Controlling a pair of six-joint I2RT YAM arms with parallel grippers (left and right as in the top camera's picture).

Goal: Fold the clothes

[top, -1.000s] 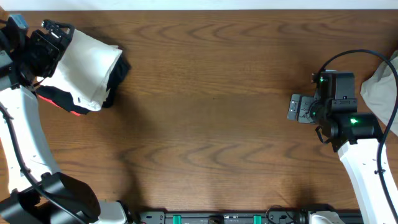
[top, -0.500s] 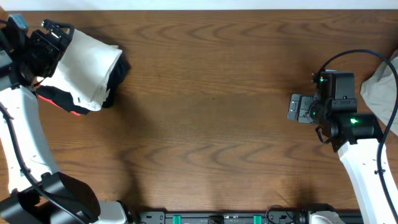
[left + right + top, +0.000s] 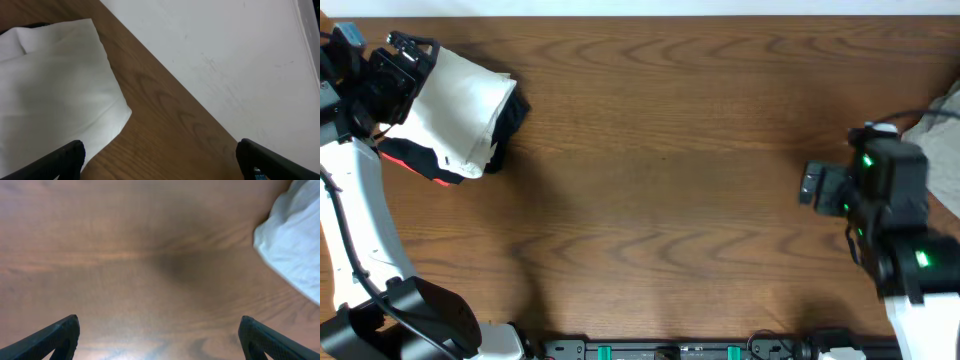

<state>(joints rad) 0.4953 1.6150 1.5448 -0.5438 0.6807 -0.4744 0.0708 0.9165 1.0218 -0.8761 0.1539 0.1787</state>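
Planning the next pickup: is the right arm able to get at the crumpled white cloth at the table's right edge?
Probably yes: the right gripper is open and empty, the crumpled white cloth lies near it, and nothing sits between them.

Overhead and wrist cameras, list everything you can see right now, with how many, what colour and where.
folded garment: one, white, far left corner of the table, lying on the black garment
black garment: one, black with a red-orange edge, under the folded garment
loose cloth: one, pale grey-white, right edge of the table
table: one, brown wood, under everything
white surface: one, white, beyond the table's far edge
left arm: one, white and black, by the stack
right arm: one, white and black, near the loose cloth
left fingers: two, black, spread open near the folded garment, holding nothing
right fingers: two, black, spread open above bare table, holding nothing
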